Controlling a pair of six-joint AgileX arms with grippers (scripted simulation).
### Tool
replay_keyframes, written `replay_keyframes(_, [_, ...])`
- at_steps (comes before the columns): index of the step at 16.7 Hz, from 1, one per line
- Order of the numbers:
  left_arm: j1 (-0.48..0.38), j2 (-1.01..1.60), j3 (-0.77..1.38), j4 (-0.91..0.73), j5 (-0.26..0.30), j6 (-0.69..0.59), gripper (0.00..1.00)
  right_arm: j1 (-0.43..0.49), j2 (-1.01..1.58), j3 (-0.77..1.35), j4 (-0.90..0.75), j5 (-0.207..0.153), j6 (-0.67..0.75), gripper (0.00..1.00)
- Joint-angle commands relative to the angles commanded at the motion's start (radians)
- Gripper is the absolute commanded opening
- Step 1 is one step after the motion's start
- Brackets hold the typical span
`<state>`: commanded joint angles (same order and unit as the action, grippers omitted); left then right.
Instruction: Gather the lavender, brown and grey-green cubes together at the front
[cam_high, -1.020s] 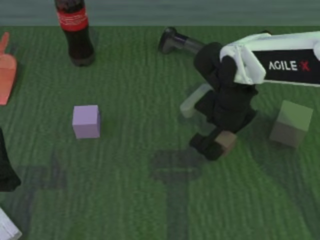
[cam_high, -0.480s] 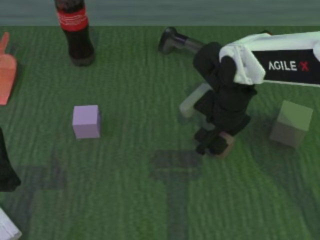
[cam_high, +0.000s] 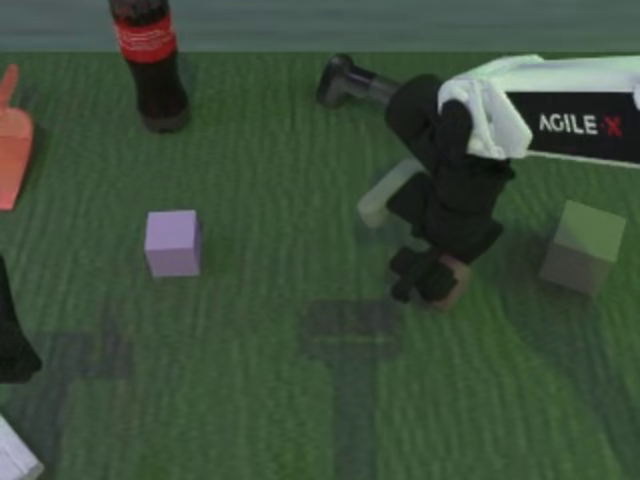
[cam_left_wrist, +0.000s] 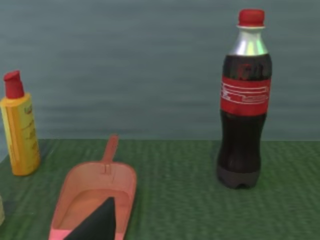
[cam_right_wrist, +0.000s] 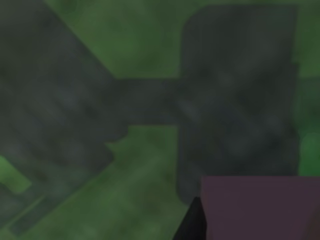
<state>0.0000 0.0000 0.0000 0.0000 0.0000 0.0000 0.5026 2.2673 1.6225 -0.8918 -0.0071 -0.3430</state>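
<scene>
- Overhead, the desk (cam_high: 250, 400) is covered in dark green ribbed carpet with faint darker shadow patches.
- The right end effector (cam_high: 428, 282) is a black two-finger unit on a white-shelled arm lettered "AGILE X"; it is clenched on the brown cube (cam_high: 450, 287), the smallest of the three, right of the desk's centre.
- The grey-green cube (cam_high: 583, 246), matte and the largest, sits well apart at the right edge.
- The lavender cube (cam_high: 172, 242), a plain pale purple block, sits on the left half, well apart from the other two.
- A cola bottle (cam_high: 150, 60) with a red label stands at the back left; an orange scoop (cam_high: 14, 135) lies at the left edge.
- A dark handled tool (cam_high: 345, 82) lies at the back, and a pale translucent bar (cam_high: 385, 195) is part of the right arm.
- The left arm is parked at the left edge, showing only a black part (cam_high: 12, 335); whether its end effector is released or clenched cannot be told.
- From the left wrist, the cola bottle (cam_left_wrist: 245, 100) shows a red cap, silvery neck and a red label with white writing too small to read.
- The scoop (cam_left_wrist: 95, 200) is smooth salmon plastic with a thin handle; a yellow bottle (cam_left_wrist: 19, 127) with a red cap stands beside it.
- From the right wrist, the brown cube (cam_right_wrist: 257, 207) fills a corner as a flat dull face above blurred carpet and shadow.
</scene>
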Motion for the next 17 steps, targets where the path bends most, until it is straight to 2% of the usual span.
replay_keyframes(5, [0.0, 0.0, 0.0, 0.0, 0.0, 0.0, 1.0, 0.004, -0.068, 0.097, -0.174, -0.001, 0.001, 0.0])
replay_keyframes(11, [0.0, 0.0, 0.0, 0.0, 0.0, 0.0, 1.0, 0.0, -0.076, 0.103, -0.186, -0.001, 0.0, 0.0])
replay_keyframes(14, [0.0, 0.0, 0.0, 0.0, 0.0, 0.0, 1.0, 0.026, -0.115, 0.055, -0.179, -0.004, -0.068, 0.0])
replay_keyframes(17, [0.0, 0.0, 0.0, 0.0, 0.0, 0.0, 1.0, 0.069, -0.196, -0.042, -0.166, -0.009, -0.198, 0.0])
